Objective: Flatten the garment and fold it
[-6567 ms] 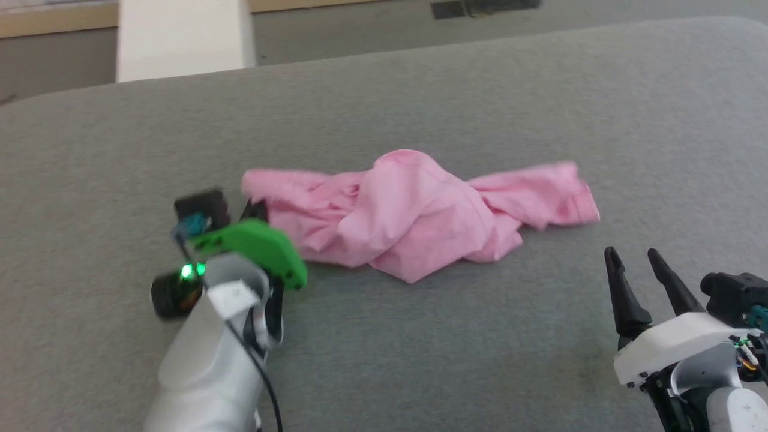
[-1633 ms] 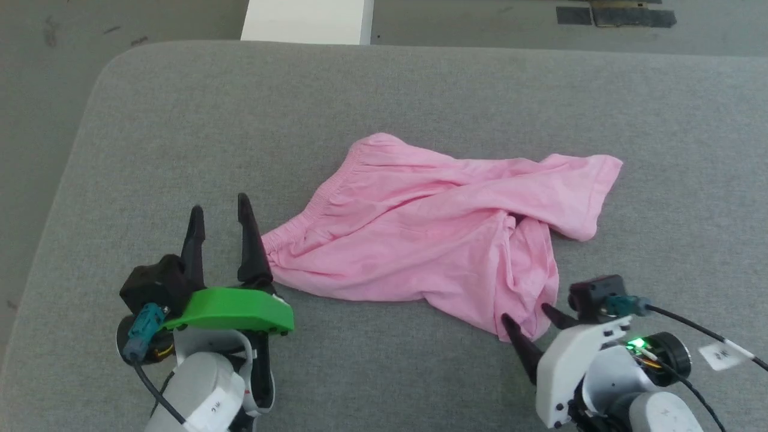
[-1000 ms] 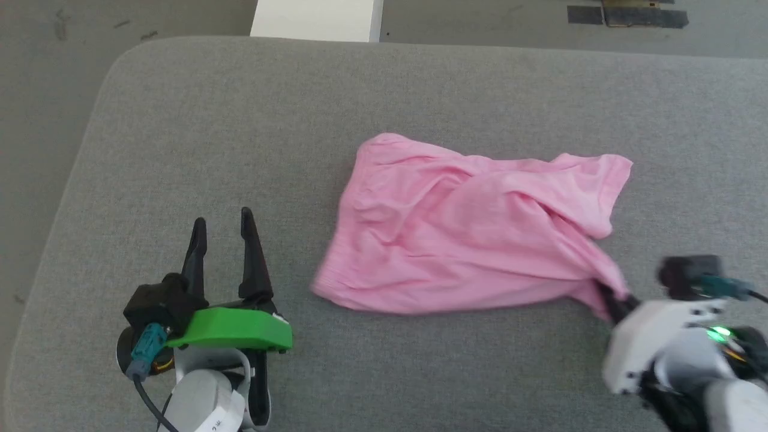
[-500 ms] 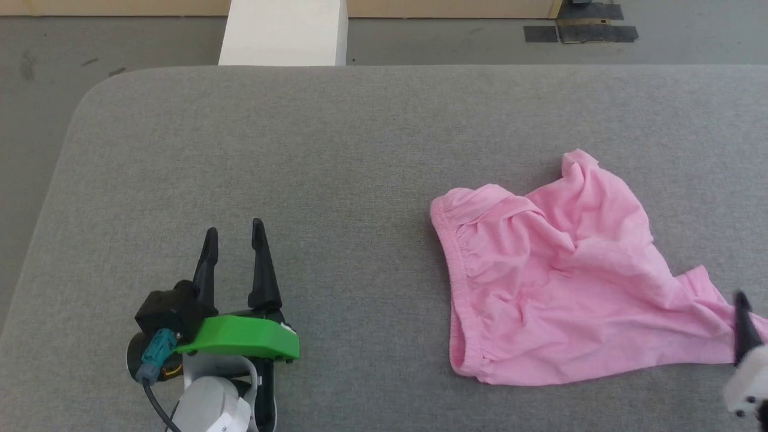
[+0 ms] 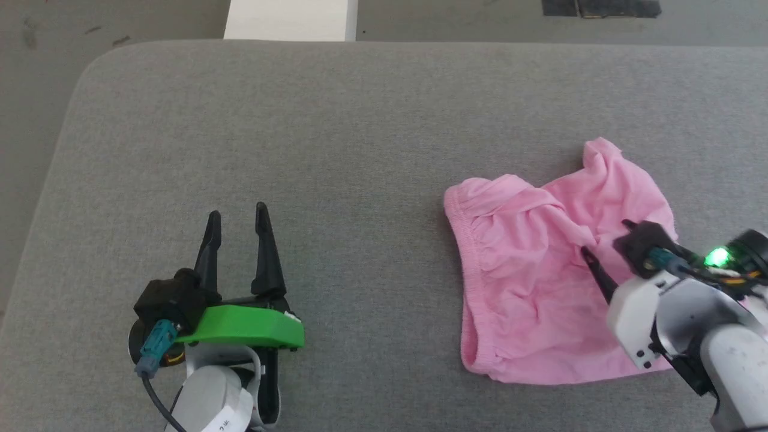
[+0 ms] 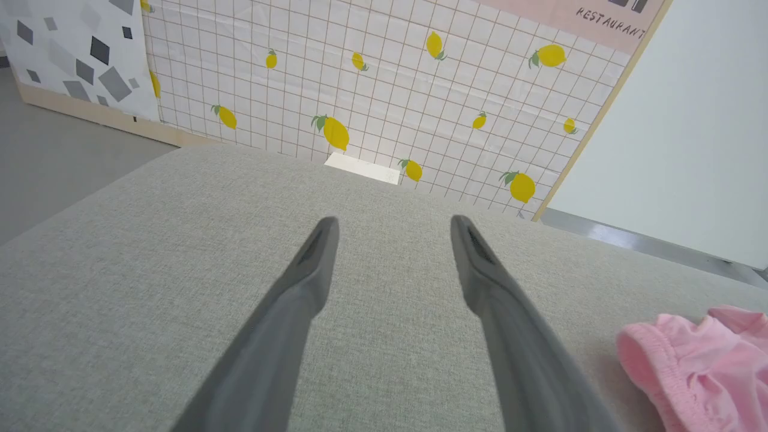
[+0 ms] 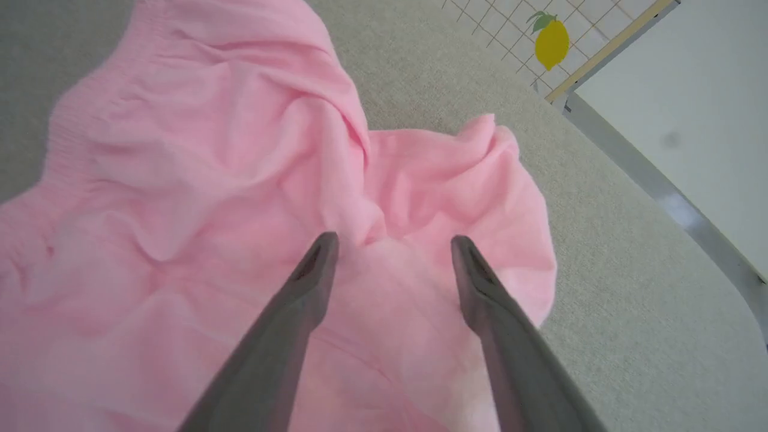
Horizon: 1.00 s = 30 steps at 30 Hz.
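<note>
Garment (image 5: pixel 528 282) rumpled at the right of the mat (image 5: pixel 300 120), beneath the wide-apart right hand (image 7: pixel 393 240); left hand (image 5: pixel 235 211) wide-apart, well clear.

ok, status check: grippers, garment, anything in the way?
Left gripper jaws open, over bare grey cushion. Right gripper jaws open, over the garment, nothing held. Garment rumpled, not flat, unfolded. Nothing in the way.

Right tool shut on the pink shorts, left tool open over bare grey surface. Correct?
No. The right tool is open above the pink shorts, gripping nothing; the right wrist view shows it. The left tool is open over bare grey surface.
</note>
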Available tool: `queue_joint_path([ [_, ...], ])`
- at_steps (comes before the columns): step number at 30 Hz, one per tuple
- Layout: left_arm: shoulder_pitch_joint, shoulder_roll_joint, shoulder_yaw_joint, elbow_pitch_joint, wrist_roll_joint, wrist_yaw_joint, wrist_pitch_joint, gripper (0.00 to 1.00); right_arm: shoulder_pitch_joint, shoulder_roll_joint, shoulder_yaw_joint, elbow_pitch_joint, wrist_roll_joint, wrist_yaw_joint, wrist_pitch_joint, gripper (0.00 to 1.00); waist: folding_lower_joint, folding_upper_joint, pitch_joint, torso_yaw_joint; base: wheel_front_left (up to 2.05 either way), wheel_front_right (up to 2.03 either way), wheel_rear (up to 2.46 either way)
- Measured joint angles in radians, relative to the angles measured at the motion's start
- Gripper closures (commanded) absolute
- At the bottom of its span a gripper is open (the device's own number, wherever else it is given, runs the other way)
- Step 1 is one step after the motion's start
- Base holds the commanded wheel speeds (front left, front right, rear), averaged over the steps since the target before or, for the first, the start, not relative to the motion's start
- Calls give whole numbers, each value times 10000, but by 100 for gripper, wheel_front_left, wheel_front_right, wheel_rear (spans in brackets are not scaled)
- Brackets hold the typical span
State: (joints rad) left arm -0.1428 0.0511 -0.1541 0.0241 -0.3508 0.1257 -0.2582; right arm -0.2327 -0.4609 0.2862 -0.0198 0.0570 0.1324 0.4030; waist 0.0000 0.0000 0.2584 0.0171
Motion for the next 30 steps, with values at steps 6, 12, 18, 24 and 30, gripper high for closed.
queue_joint_path([
  [6, -199, 0, -267, 31, -128, 73, 2, 0, -1645, -949, 2240, 1227, 1189, 0, 1519, 100, 0, 0, 236, 411, 0, 0, 0],
  [12, -428, 0, -470, 38, -397, 86, 2, 0, -3382, -941, 2819, 1791, 1908, 0, 1570, 100, 0, 0, 511, 771, 0, 0, 0],
  [18, -662, 0, -596, 19, -470, 88, 2, 0, -5238, -268, 2719, 3246, 2036, 0, 1037, 100, 0, 0, 863, 1016, 0, 0, 0],
  [24, -871, 0, -825, 31, -566, 121, 2, 0, -6297, 324, 2201, 5081, 2288, 0, -324, 0, 0, 0, 1087, 1307, 0, 0, 0],
  [30, -853, 2, -953, 127, -523, 63, 2, 0, -5799, 702, 1611, 5141, 2894, 0, -2138, 0, 1, 0, 901, 1378, 0, 0, 0],
])
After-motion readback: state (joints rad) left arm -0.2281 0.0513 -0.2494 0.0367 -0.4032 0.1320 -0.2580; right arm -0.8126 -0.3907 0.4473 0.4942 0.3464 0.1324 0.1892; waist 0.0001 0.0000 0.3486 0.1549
